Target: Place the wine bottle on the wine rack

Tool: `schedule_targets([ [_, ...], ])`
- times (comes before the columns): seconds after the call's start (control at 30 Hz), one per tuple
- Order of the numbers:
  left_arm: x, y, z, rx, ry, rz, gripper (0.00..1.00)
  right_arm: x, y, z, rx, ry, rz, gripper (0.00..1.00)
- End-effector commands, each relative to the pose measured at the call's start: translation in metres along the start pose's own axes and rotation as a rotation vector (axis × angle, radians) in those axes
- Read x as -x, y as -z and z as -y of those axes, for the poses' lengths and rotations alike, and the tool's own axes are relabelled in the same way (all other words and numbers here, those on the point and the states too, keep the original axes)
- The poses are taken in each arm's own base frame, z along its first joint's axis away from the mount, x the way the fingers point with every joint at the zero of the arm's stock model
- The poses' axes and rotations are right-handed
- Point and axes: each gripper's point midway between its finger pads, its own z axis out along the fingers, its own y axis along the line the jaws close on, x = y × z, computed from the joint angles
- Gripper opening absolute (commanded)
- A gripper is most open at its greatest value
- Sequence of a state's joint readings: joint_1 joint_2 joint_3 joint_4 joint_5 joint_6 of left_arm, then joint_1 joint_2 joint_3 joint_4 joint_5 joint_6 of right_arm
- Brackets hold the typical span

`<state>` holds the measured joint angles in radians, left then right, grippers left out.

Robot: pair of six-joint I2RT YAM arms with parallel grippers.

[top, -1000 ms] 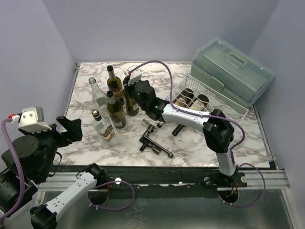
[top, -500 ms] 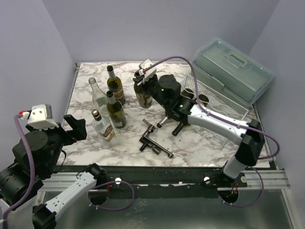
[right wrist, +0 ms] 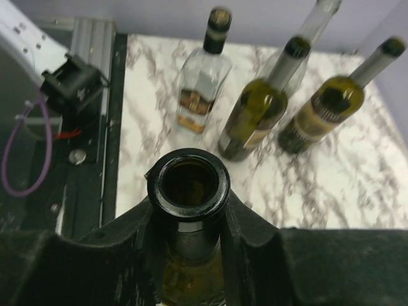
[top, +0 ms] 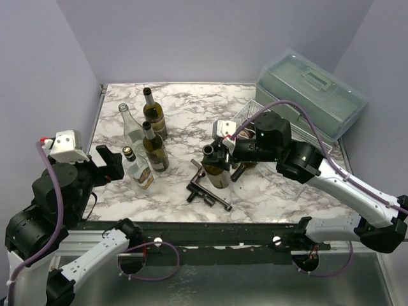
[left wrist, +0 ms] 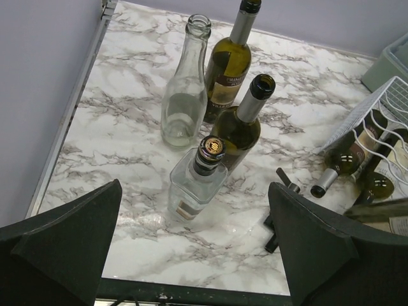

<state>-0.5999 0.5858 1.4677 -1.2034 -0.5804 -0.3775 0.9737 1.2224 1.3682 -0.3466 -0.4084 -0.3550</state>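
Observation:
My right gripper (top: pixel 212 155) is shut on the neck of an open dark-green wine bottle (top: pixel 217 174) and holds it upright at mid-table, left of the rack's front. In the right wrist view the bottle mouth (right wrist: pixel 189 183) sits between my two fingers (right wrist: pixel 127 239). The silver wire rack (top: pixel 244 116) lies at the right, mostly hidden behind my right arm. It shows in the left wrist view (left wrist: pixel 384 105) with bottles (left wrist: pixel 347 162) lying in it. My left gripper (top: pixel 109 163) is open and empty at the near left, in front of the standing bottles.
Several bottles stand at the left: a clear one (top: pixel 131 128), two green ones (top: pixel 153 112) (top: pixel 155 150) and a square clear one (top: pixel 138 170). A black metal tool (top: pixel 208 192) lies near mid-table. A translucent lidded box (top: pixel 312 92) stands at the back right.
My right arm has carried the bottle from beside the standing bottles at the back toward the near right, to mid-table. My left arm has shifted slightly right.

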Motion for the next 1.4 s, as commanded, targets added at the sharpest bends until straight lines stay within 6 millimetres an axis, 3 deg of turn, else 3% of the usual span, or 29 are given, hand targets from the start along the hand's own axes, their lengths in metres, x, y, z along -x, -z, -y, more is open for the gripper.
schedule_targets([
  [0.0, 0.000, -0.014, 0.016, -0.023, -0.015, -0.020, 0.99, -0.022, 0.036, -0.029, 0.072, -0.055, -0.118, 0.01],
  [0.2, -0.006, -0.028, 0.028, -0.041, -0.032, -0.051, 0.99, -0.052, 0.058, -0.054, 0.135, -0.123, -0.243, 0.01],
  [0.33, -0.008, -0.034, 0.038, -0.061, -0.027, -0.069, 0.99, -0.077, 0.059, -0.068, 0.201, -0.131, -0.302, 0.01],
  [0.5, -0.007, -0.035, 0.043, -0.078, -0.017, -0.072, 0.99, -0.091, 0.055, -0.078, 0.243, -0.086, -0.313, 0.01],
  [0.7, -0.008, -0.032, 0.041, -0.082, -0.014, -0.071, 0.99, -0.130, 0.052, -0.076, 0.187, 0.075, -0.480, 0.01],
  [0.97, -0.009, -0.030, 0.038, -0.080, -0.008, -0.064, 0.99, -0.146, 0.041, -0.072, 0.137, 0.304, -0.639, 0.00],
  [1.17, -0.010, -0.026, 0.030, -0.066, -0.021, -0.048, 0.99, -0.170, 0.036, -0.074, 0.129, 0.424, -0.755, 0.00],
  [1.37, -0.018, -0.027, 0.022, -0.040, -0.055, -0.056, 0.99, -0.181, 0.033, -0.092, 0.170, 0.452, -0.810, 0.01],
])
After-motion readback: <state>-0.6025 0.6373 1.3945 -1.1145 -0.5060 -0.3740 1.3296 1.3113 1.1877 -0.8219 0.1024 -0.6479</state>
